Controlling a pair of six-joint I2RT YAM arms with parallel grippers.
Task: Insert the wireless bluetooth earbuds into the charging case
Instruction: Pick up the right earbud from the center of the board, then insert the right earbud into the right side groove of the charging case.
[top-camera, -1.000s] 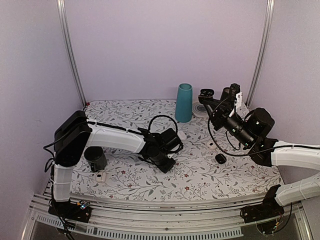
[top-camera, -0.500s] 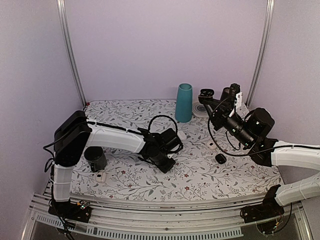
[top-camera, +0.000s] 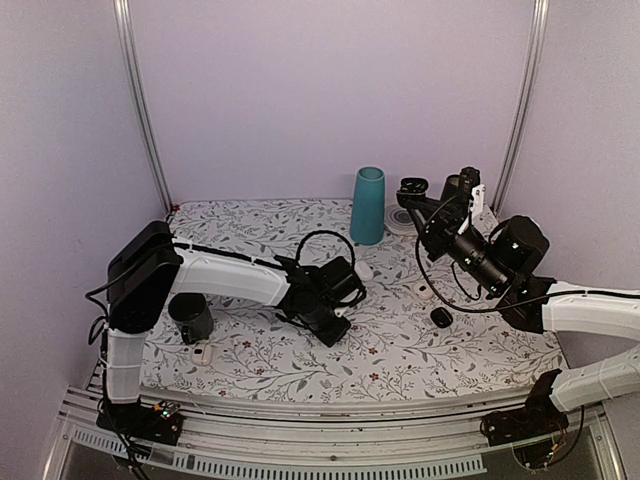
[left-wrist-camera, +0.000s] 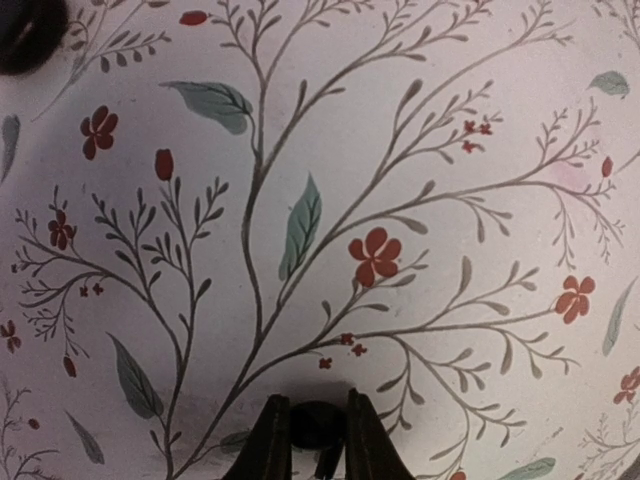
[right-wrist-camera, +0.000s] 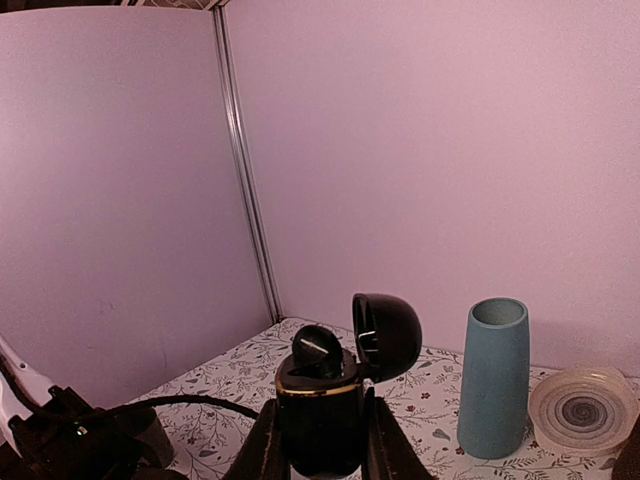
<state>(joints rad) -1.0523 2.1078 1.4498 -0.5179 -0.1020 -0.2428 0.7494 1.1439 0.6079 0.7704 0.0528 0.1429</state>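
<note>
Left fingers (left-wrist-camera: 268, 442) are pinching an earbud (left-wrist-camera: 315, 424) at their tips, right fingers (right-wrist-camera: 262, 450) squeezing the open case (right-wrist-camera: 320, 425), second earbud (right-wrist-camera: 317, 352) seated just above them.

The desk's cloth (top-camera: 250, 225) was white, printed with thin grey-brown branches, grey-green leaves and small red flowers. The charging case (right-wrist-camera: 320, 415) was glossy black with a thin gold band round its rim. One earbud (right-wrist-camera: 318, 350) was black with a pale glint; the other earbud (left-wrist-camera: 315, 425) was plain black. The vase (top-camera: 367, 205) was teal. The disc (right-wrist-camera: 583, 410) was cream with a grey spiral. The cup (top-camera: 190, 318) was dark grey. The walls (top-camera: 330, 90) were pale lilac. The left arm (top-camera: 230, 275) and the right arm (top-camera: 590, 305) were white with black joints.
</note>
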